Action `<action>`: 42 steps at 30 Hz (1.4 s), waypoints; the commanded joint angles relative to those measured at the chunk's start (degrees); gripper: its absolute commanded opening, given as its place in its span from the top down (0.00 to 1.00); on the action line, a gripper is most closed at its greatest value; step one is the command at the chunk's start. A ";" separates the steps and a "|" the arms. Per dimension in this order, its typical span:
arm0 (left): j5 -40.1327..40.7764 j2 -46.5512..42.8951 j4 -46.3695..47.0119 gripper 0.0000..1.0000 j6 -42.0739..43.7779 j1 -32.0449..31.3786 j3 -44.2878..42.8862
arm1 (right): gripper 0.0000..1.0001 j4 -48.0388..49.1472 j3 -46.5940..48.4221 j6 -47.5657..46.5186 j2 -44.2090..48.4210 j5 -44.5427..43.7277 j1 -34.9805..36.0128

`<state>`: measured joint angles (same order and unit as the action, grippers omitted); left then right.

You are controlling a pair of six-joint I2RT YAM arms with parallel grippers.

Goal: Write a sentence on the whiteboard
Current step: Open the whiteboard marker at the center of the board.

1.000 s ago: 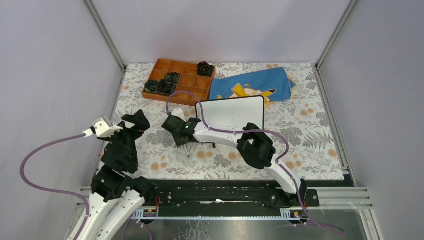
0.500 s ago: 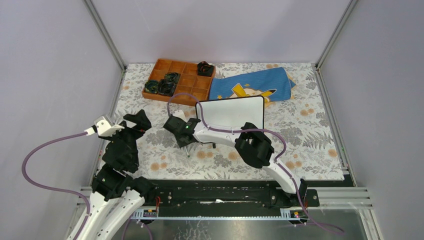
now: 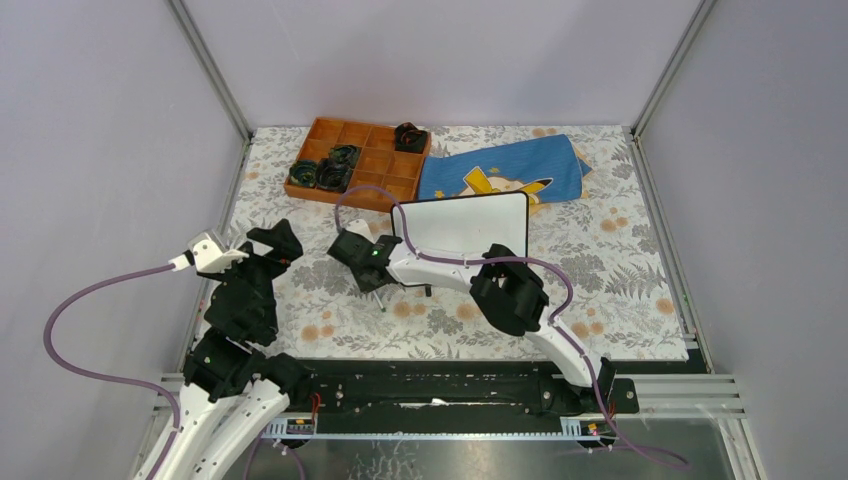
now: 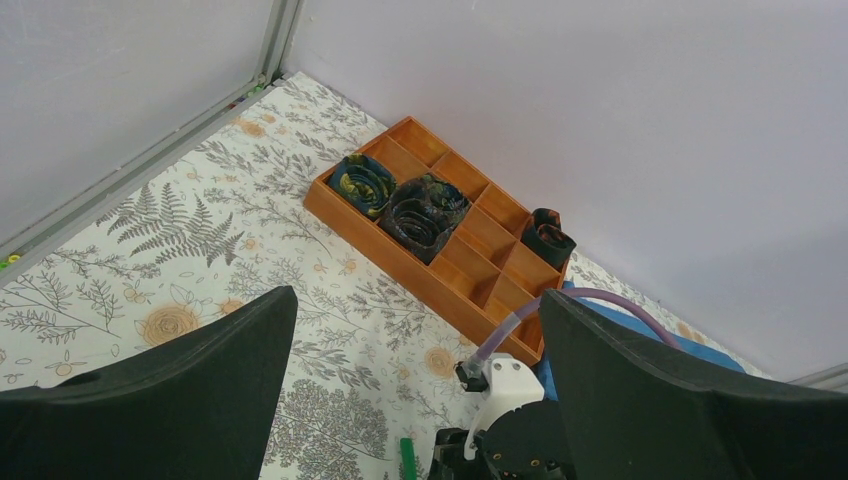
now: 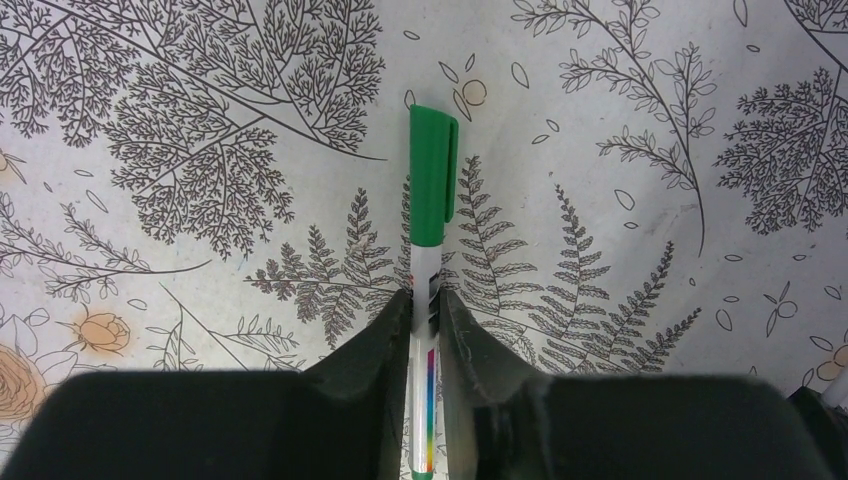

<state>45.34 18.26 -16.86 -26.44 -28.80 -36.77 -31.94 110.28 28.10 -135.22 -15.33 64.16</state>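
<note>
You're at the pick-up step; the whiteboard [image 3: 470,225] sits bare just beyond and right of the right gripper [image 5: 426,297], no sentence on it yet; the left gripper [image 4: 415,300] hangs spread wide, empty; the right one pinches the green marker [image 5: 428,262] by its white barrel, flat on the floral tablecloth [image 5: 650,150]; next, I judge, lift it and pull the cap [image 5: 433,175]; the nib is hidden under that cap, and the top view hides part of the marker beneath the gripper.

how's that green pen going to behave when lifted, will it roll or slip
The pen looks stiff and light, so it should lift without bending. Its smooth round barrel may slip or swivel between the right gripper's narrow fingers. The cap's clip probably limits rolling.
</note>
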 commanded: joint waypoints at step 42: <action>-33.07 4.58 5.47 0.01 -3.09 0.12 -5.56 | 1.00 29.38 -49.41 -8.27 63.01 0.71 0.09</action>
<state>28.77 20.38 -16.23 -28.27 -28.77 -38.17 -12.78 69.71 23.73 -83.72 -12.86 64.12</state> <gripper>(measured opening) 0.987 0.173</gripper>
